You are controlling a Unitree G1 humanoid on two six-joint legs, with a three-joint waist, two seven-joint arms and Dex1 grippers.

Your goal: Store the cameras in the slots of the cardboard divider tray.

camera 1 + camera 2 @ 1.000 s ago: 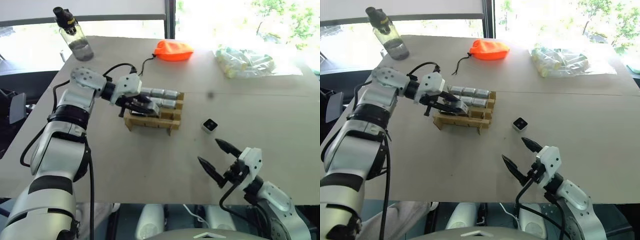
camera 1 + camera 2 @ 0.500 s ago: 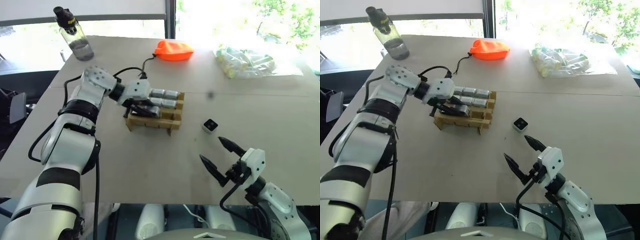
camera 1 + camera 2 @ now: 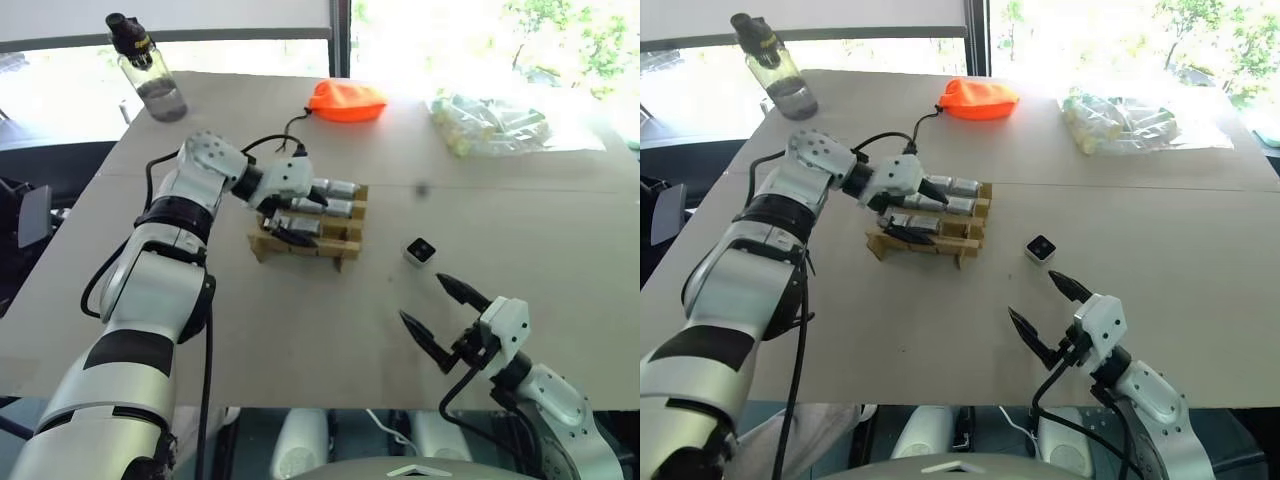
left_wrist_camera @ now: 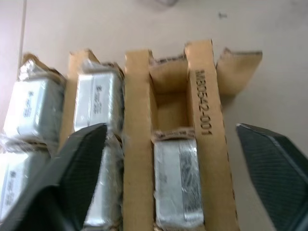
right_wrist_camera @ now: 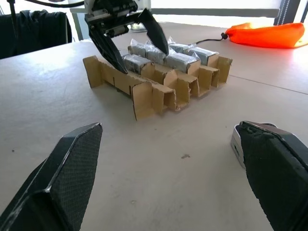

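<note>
Cardboard divider tray near the middle of the counter, with wrapped silver-grey cameras lying in its rows; one slot beside the printed slat bare at its far end. Left pincer poised over the tray, fingers spread wide, clasping nothing, one finger above the stored cameras, the other toward the tray's near rows. One loose camera with black lens face upward, apart from the tray on its right. Right pincer low at the near edge of the counter, fingers apart, empty, just short of that loose camera. Orange pouch, bagged pale tubes and bottle along the far side.
</note>
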